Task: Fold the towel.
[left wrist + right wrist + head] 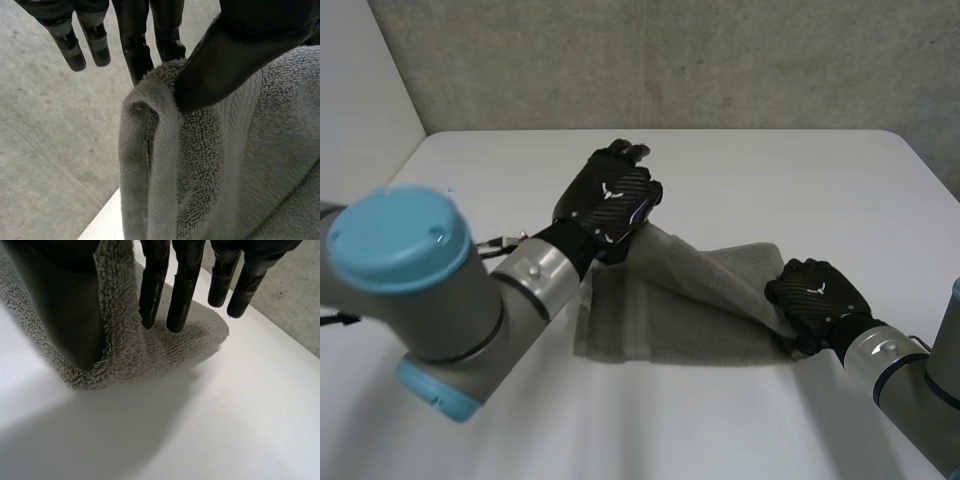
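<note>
Mid-fold: towel (660, 320) lies on tabletop (770, 190), 1 edge stretched between both hands. Left hand (610, 200) pinches a corner, lifted; right hand (817, 293) pinches another (low, near the surface). Next, probably: carry both corners across, align, release.

The towel (660, 325), pinched by the left hand (612, 198) and the right hand (817, 293), is forming a raised band between them, barring passage there; bare table (770, 180) is lying open beyond and beside it.
</note>
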{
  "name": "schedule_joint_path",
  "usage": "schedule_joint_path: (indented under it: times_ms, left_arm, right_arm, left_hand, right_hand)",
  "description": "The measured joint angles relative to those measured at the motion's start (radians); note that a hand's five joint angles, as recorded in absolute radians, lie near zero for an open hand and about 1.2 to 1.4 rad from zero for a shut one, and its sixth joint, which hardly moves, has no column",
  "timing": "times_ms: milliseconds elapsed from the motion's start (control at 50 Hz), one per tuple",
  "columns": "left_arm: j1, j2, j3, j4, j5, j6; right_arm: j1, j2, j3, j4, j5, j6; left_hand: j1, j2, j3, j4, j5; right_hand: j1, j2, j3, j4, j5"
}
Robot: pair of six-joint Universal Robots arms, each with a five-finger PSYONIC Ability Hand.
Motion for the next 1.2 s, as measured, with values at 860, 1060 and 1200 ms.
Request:
schedule_joint_path:
  times_ms: [860,1060,1200]
  left_arm:
    - [0.074,0.051,-0.298,-0.106,-0.008,0.08]
    - [0.135,0.123,-0.31,-0.117,-0.006,0.002]
    - [0.203,0.191,-0.311,-0.121,-0.002,-0.129]
  right_arm:
    - [-0.024,-0.006,0.043,0.007,-0.006,-0.01]
    - [-0.045,-0.02,0.03,0.014,-0.021,-0.021]
    - [-0.016,-0.05,-0.055,0.061,-0.025,-0.035]
  left_hand:
    - [-0.687,-0.706,0.0,0.0,-0.766]
    - [-0.687,-0.706,0.0,0.0,-0.766]
    - [-0.691,-0.714,0.0,0.0,-0.775]
  right_hand:
    - [0.193,0.191,0.0,0.0,0.192]
    - [0.488,0.504,0.0,0.0,0.549]
    - [0.496,0.504,0.0,0.0,0.549]
